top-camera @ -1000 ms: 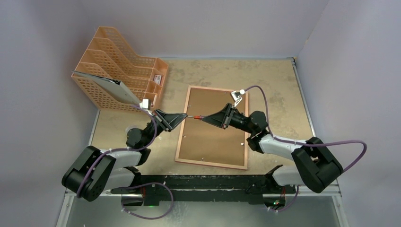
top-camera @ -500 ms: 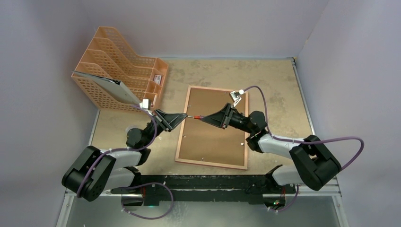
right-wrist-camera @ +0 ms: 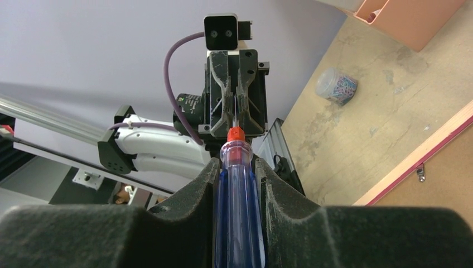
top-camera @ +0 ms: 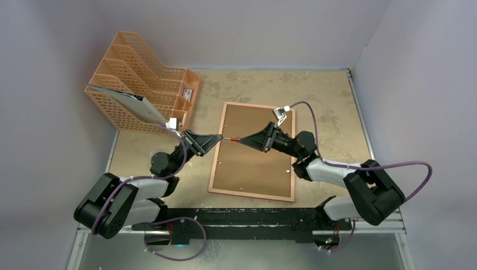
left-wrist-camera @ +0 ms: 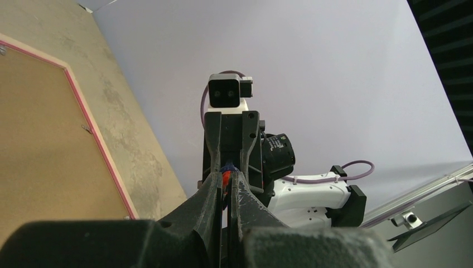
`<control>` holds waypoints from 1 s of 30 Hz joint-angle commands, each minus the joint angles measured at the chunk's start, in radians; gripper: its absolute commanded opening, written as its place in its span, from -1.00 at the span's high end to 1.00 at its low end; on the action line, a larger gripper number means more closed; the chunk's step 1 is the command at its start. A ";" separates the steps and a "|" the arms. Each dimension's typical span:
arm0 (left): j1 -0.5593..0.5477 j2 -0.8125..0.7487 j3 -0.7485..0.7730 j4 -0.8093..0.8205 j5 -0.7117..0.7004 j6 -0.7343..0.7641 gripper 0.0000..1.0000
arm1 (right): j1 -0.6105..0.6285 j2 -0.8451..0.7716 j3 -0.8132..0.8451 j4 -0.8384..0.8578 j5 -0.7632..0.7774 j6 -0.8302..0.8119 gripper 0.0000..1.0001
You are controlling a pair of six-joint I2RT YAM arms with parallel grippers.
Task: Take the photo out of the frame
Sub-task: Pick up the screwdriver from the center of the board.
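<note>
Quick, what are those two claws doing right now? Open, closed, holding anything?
The left gripper: closed, pinching the thin metal tip of the screwdriver.
The right gripper: closed around the screwdriver's blue handle.

Top view looks down; wrist views closely face each other, all sharing the frame

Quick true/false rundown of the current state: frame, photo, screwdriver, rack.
1. The frame lies back up on the table. True.
2. The photo lies out on the table. False: no photo is in view.
3. Both jaws are shut on the screwdriver. True: right jaws on the handle, left jaws on the shaft.
4. The rack stands right of the frame. False: it stands left of it, towards the far corner.
</note>
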 commanded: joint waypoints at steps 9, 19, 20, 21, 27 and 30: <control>0.032 -0.220 0.008 -0.215 0.011 0.207 -0.39 | 0.000 -0.134 0.063 -0.395 0.146 -0.256 1.00; 0.036 -0.422 0.174 -1.067 -0.164 0.525 -0.73 | -0.001 -0.227 0.076 -0.622 0.267 -0.357 1.00; 0.036 -0.423 0.188 -1.113 -0.173 0.550 -0.73 | -0.001 -0.229 0.089 -0.653 0.281 -0.362 1.00; 0.037 -0.425 0.195 -1.133 -0.175 0.570 -0.74 | -0.001 -0.230 0.100 -0.677 0.286 -0.365 1.00; 0.036 -0.373 0.250 -1.107 -0.052 0.674 -0.73 | -0.001 -0.186 0.138 -0.668 0.194 -0.384 1.00; 0.036 -0.329 0.343 -1.175 0.059 0.813 -0.73 | -0.001 -0.157 0.175 -0.727 0.102 -0.432 1.00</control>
